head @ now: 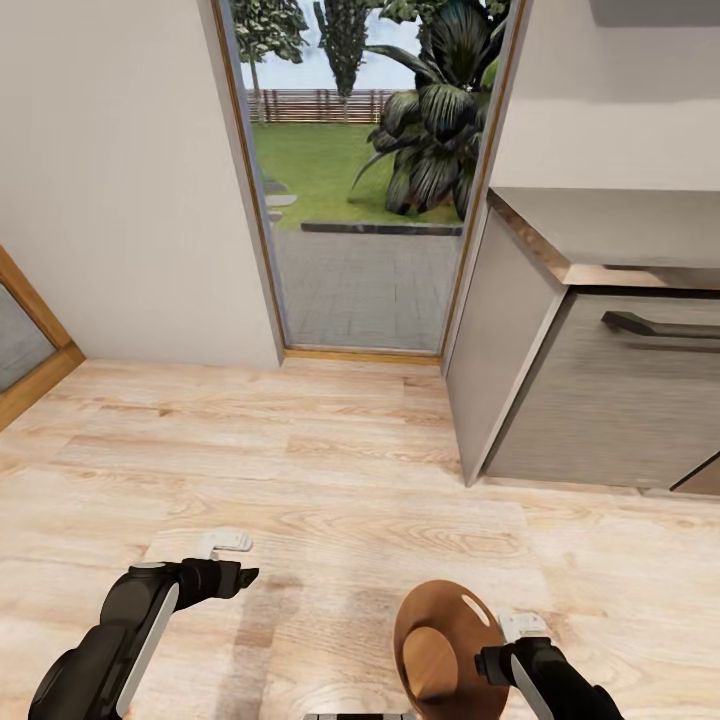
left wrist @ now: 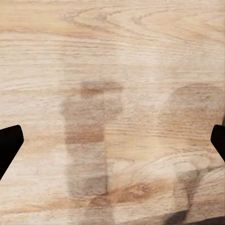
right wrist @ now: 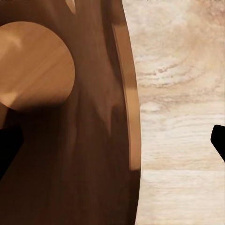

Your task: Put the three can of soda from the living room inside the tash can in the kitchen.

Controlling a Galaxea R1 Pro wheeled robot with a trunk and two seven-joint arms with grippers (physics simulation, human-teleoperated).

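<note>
Tash can (head: 440, 640) — copper-brown, round, oval handle hole, tilted.

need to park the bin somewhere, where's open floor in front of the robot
The wood floor is bare between the glass door and the two arms, bordered by the grey cabinet at right. It is tighter near the right gripper, where the trash can sits.

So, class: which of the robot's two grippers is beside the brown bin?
The right gripper, hard against the bin's rim; the left gripper hangs over bare wood floor.
</note>
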